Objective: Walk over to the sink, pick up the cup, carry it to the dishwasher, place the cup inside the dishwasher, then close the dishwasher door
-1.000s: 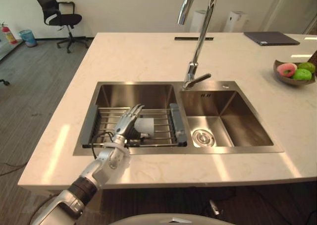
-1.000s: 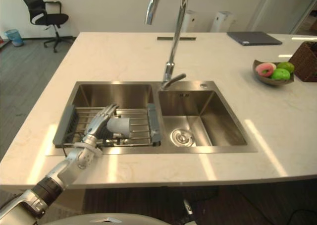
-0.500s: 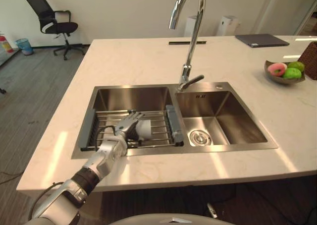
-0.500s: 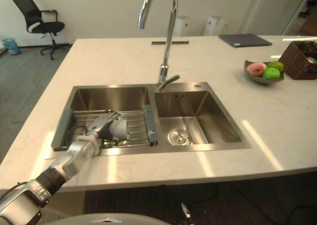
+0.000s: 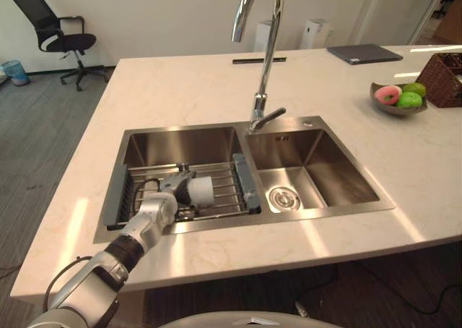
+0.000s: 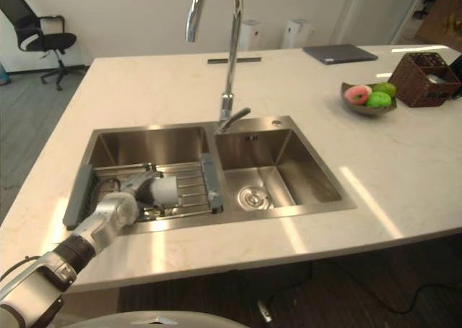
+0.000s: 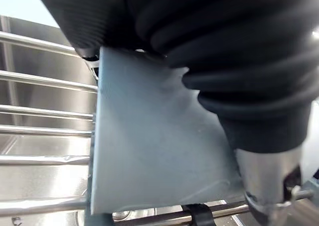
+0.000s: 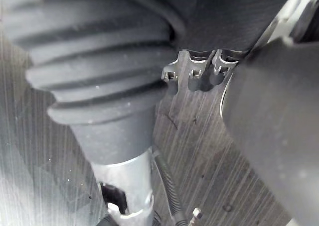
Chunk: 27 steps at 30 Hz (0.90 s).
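White cup (image 5: 201, 191): lay on your rack (image 5: 245, 185), 9 o'clock of drain (image 5: 279, 197).
Left hand (image 5: 172, 191): was open at cup.
Right hand (image 8: 128, 173): was open and empty.

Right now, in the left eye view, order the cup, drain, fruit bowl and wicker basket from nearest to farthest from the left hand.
1. Cup: at the left hand.
2. Drain: right sink basin.
3. Fruit bowl: far right.
4. Wicker basket: beyond the bowl.
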Tool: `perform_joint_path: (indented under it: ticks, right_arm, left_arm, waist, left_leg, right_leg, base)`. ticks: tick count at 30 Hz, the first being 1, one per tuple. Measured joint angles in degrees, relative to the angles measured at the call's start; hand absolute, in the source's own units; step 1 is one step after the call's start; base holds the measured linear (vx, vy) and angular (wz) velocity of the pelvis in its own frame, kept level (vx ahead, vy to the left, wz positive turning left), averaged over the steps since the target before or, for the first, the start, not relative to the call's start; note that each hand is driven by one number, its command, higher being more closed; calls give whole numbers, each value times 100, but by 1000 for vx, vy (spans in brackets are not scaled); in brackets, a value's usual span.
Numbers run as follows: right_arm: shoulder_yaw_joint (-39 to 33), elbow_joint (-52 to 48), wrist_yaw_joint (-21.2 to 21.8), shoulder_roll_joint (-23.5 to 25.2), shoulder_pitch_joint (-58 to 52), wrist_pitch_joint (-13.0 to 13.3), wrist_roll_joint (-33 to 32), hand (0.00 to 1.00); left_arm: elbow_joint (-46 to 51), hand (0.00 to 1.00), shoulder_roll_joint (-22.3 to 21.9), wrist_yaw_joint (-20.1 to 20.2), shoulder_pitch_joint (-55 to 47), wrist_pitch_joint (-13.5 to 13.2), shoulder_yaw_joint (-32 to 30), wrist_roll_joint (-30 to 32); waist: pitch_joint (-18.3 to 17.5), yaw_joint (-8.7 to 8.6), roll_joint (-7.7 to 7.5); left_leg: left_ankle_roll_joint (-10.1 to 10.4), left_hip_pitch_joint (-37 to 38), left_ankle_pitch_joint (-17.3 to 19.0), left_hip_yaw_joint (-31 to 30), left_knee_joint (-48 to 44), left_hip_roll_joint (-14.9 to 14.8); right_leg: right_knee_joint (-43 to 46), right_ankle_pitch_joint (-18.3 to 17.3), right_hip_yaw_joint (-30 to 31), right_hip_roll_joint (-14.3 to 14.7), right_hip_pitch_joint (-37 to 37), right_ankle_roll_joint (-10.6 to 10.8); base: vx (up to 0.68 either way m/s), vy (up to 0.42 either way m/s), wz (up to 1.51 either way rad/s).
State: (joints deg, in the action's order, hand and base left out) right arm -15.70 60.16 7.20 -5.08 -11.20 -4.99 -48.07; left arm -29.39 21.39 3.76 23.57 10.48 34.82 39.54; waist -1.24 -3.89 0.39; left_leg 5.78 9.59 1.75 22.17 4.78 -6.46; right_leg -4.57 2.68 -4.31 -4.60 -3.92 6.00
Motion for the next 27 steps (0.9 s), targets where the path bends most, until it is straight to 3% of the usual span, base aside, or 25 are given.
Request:
perform_joint_path:
  ticks: [1, 2, 11, 14, 18, 21, 24, 26, 27]
  right_arm:
    - [90, 11, -17, -5, -15, 36, 0, 0]
    - [226, 52, -18, -21, -10, 92, 3, 0]
    - [652, 159, -17, -138, -18, 228, 4, 0]
    - [672, 158, 2, -162, -5, 241, 8, 0]
    - [871, 153, 72, -275, 14, 257, 120, 0]
    - [874, 144, 206, -275, 35, 271, 258, 0]
    - [880, 21, 261, -216, 31, 200, 462, 0]
    - [877, -127, 245, -205, -55, 89, 669, 0]
    - [875, -139, 237, -212, -66, 71, 749, 0]
  left_arm:
    - [-3, 0, -2, 0, -6, -63, 0, -1]
    - [-22, 100, -2, 0, -4, -99, 0, -2]
    - [-65, 100, 39, -44, -3, -386, 9, -235]
    - [-257, 100, 128, -548, -5, -756, 26, -829]
    - [-109, 100, 275, -1440, -168, -1230, -84, -1831]
    - [565, 100, 230, -2146, -777, -1603, -712, -2777]
    - [1176, 100, 205, -2722, -1245, -2037, -1542, -3606]
    - [1801, 100, 195, -3099, -1411, -2508, -2448, -4402]
    - [1977, 100, 186, -3163, -1418, -2651, -2672, -4615]
  waist:
    - [4, -16, 0]
    - [4, -44, -1]
    - [53, -141, 53]
    - [113, -199, 52]
    - [229, -259, 169]
    - [264, -241, 210]
    - [350, -180, 65]
    - [338, 45, 9]
    - [342, 78, 3]
  left_leg:
    - [0, 8, 6, 9, 0, 1]
    - [1, 15, 9, 15, 0, 2]
    - [3, 27, 18, 26, -1, 2]
    - [3, 22, 26, 30, -30, 5]
    - [-6, 10, 48, 28, -32, 12]
    - [-5, -77, 53, -30, -34, 3]
    - [-16, -163, 34, -185, -36, -1]
    - [-24, -166, 35, -259, -50, -2]
    - [-37, -176, 44, -320, -87, 0]
  right_leg:
    - [0, 0, 16, 1, 0, 0]
    - [0, 0, 23, 2, -1, 0]
    - [0, -1, 42, 4, 0, 2]
    - [0, -3, 46, 4, 8, 5]
    - [1, -19, 45, 2, 19, 12]
    - [2, -31, 6, 9, 62, 9]
    - [6, -36, -175, -2, 53, 3]
    - [78, -48, -360, -19, 40, -12]
    - [118, -69, -443, -32, 18, -20]
  base:
    - [-26, -31, -5]
    - [-34, -39, -4]
    - [-37, -39, -1]
    - [-21, -38, -1]
    - [1, -17, 0]
    - [10, -23, 5]
    - [-15, -36, 23]
    - [-3, -25, 22]
    - [-3, -12, 40]
